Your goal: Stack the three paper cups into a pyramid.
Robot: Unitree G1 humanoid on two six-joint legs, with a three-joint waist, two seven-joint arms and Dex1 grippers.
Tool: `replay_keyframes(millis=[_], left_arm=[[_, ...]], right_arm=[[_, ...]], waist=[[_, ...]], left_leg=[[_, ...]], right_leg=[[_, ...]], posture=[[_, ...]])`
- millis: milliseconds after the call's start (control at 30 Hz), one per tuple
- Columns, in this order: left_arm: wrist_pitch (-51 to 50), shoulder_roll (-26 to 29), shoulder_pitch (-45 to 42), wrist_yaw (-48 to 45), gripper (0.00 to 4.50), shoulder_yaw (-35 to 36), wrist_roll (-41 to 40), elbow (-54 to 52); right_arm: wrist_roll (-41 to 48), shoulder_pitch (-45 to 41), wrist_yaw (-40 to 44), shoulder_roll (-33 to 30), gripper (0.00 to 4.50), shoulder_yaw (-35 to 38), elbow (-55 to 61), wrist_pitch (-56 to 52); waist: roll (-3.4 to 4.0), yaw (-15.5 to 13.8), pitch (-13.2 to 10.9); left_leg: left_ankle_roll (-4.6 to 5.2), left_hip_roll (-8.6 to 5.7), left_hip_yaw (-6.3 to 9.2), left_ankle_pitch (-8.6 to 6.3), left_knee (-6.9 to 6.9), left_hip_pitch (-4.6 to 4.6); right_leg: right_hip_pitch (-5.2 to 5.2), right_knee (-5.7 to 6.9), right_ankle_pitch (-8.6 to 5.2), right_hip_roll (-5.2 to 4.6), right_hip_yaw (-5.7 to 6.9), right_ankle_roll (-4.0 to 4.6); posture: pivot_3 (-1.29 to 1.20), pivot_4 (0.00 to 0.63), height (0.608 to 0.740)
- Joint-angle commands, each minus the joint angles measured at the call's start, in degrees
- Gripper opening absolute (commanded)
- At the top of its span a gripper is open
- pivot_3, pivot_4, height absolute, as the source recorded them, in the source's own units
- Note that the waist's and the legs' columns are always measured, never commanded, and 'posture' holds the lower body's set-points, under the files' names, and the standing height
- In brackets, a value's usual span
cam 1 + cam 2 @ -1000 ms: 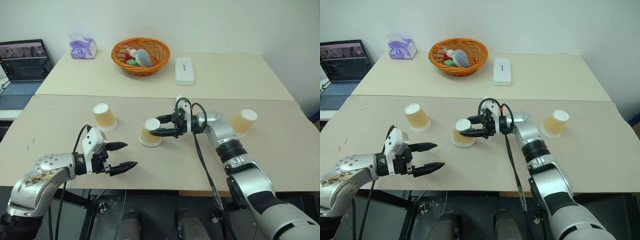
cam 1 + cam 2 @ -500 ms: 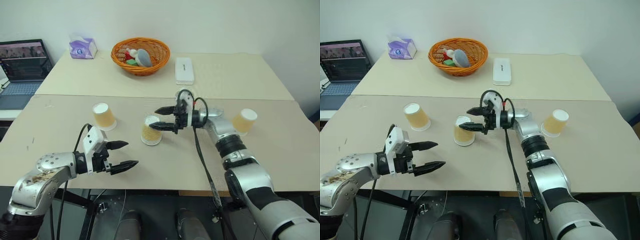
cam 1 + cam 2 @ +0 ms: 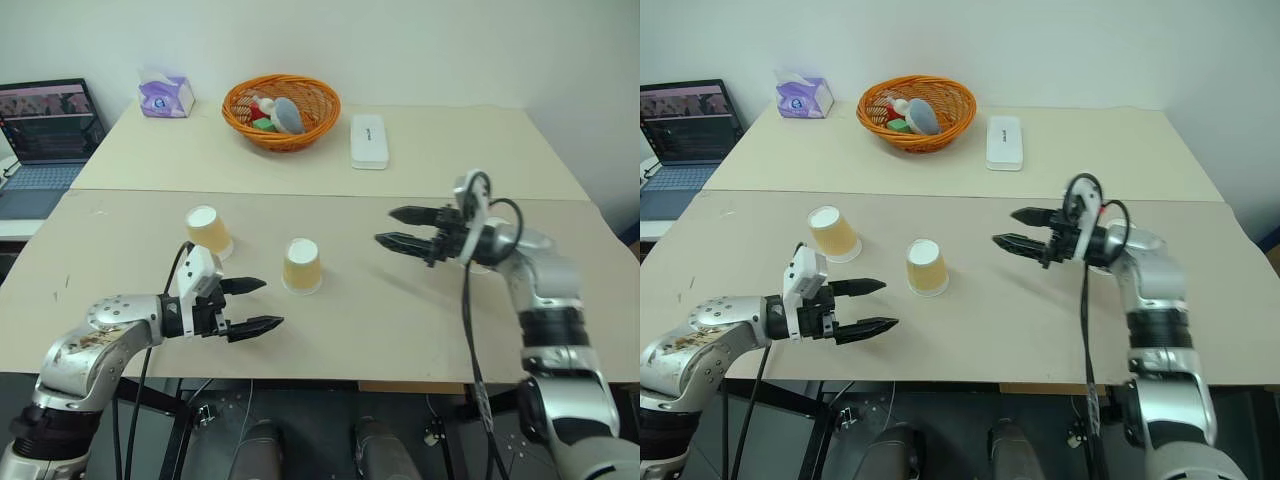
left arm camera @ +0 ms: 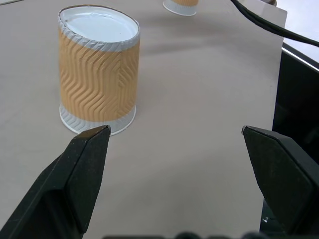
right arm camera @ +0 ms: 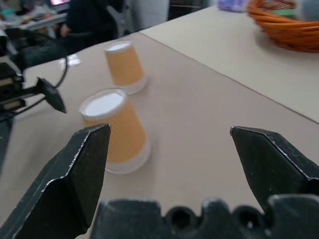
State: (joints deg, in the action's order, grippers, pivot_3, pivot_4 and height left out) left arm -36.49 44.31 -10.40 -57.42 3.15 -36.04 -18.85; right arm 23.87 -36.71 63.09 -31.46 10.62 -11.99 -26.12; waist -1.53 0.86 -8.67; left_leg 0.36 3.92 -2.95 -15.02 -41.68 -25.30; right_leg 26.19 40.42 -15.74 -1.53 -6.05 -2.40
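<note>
Right gripper [image 3: 398,228] jaws spread wide, empty, off to the right of middle cup [image 3: 301,266]. Left gripper [image 3: 256,305] also spread, empty, near that cup; left cup [image 3: 208,232] stands apart

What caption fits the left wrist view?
Open left gripper faces an upside-down paper cup on the table, not touching it.

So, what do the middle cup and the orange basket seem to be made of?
Middle cup: probably paper, matte; its tan side has a pressed wavy ripple, with a plain white rim and base. Orange basket: it looks like woven wicker or plastic strands, slightly glossy; the weave shows on the rim, but the exact material stays unclear.
</note>
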Motion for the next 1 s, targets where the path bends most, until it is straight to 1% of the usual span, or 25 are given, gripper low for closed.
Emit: replay_keyframes(millis=[33, 233, 400, 433, 633, 767, 1000], left_arm=[[-0.27, 1.3, -1.64, -2.86, 4.5, -0.81, -1.13, -2.02], [-2.01, 1.83, -5.1, -6.16, 4.5, -2.52, -3.18, -3.4], [-1.56, 1.05, -7.31, -6.57, 4.5, -4.28, -2.38, -1.96], [-1.37, 1.04, -7.47, -6.74, 4.5, -4.62, -2.18, -1.85], [-0.47, 0.76, -8.84, -7.56, 4.5, -6.23, -1.17, -0.47], [-0.43, 0.52, -9.18, -7.73, 4.5, -6.2, -1.08, 0.09], [-0.71, 0.49, -8.09, -6.94, 4.5, -5.64, -1.3, -1.04]], right_arm=[[4.28, 2.17, -7.65, -3.49, 4.48, 9.26, 10.32, -2.56], [8.41, 10.6, -15.71, -7.03, 4.48, 18.25, 21.64, -7.45], [6.55, 18.33, -20.42, -7.69, 4.48, 22.89, 20.35, -5.33], [5.36, 19.55, -21.02, -7.74, 4.48, 22.79, 19.59, -3.99], [4.43, 22.23, -23.31, -6.09, 4.48, 20.46, 17.35, -1.61], [4.52, 22.42, -23.63, -5.62, 4.48, 19.47, 15.47, -0.61], [2.9, 22.05, -22.98, -6.15, 4.48, 17.48, 8.96, 2.88]], waist=[[0.0, 0.15, 0.0], [-0.01, -0.12, 0.0], [-0.01, -0.11, 0.0], [-0.01, -0.1, 0.0], [0.0, 0.32, 0.0], [0.0, 0.18, 0.0], [0.0, -0.14, 0.0]], left_leg=[[0.0, 0.0, -0.02, 0.0, 0.0, 0.01], [0.0, 0.01, 0.03, 0.0, 0.0, 0.0], [0.01, -0.03, 0.04, 0.0, -0.01, 0.04], [0.01, -0.03, 0.04, 0.0, -0.01, 0.04], [0.01, -0.01, 0.03, 0.0, -0.01, 0.06], [0.01, -0.01, 0.04, 0.0, -0.01, 0.06], [0.01, -0.02, 0.03, 0.0, -0.01, 0.05]], right_leg=[[0.0, 0.02, 0.0, 0.01, -0.03, 0.0], [-0.03, -0.04, -0.01, 0.03, -0.01, -0.01], [-0.11, -0.06, 0.0, 0.02, -0.02, -0.02], [-0.11, -0.06, -0.01, 0.02, -0.02, -0.02], [-0.09, -0.04, -0.01, 0.08, -0.06, -0.02], [-0.1, -0.04, 0.0, 0.08, -0.06, -0.02], [-0.1, -0.07, -0.01, 0.06, -0.05, -0.03]], posture=[[0.0, 0.15, 0.675], [0.0, 0.15, 0.675], [0.0, 0.15, 0.675], [0.0, 0.15, 0.675], [0.0, 0.15, 0.675], [0.0, 0.15, 0.675], [0.0, 0.15, 0.675]])
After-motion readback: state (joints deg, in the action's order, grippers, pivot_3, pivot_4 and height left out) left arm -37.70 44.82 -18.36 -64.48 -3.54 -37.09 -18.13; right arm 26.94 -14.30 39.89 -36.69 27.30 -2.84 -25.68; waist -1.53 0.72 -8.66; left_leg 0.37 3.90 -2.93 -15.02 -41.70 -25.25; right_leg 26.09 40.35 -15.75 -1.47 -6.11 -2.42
